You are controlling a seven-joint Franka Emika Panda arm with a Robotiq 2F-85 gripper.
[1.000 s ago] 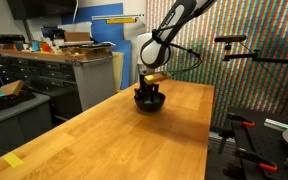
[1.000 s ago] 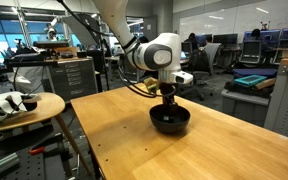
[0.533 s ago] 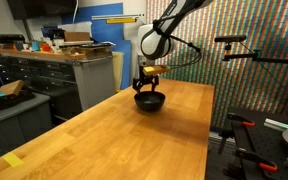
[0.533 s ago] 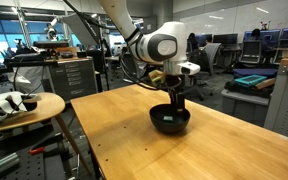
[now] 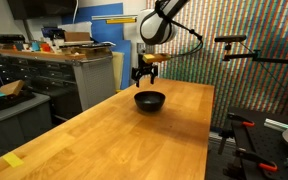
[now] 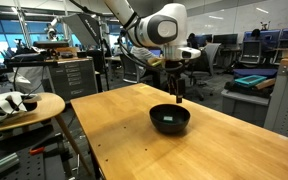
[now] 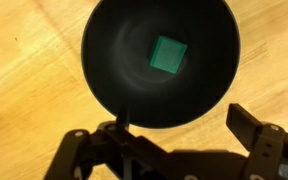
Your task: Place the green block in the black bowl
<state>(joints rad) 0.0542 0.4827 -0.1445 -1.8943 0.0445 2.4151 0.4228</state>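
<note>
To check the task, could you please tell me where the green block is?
In the wrist view the block lies inside the bowl, near its centre, below the open end effector.

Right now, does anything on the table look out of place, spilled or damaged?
Nothing stands out. The green block lies flat inside the black bowl, which sits upright on the wooden table. The gripper hangs open above the bowl, apart from it.
</note>
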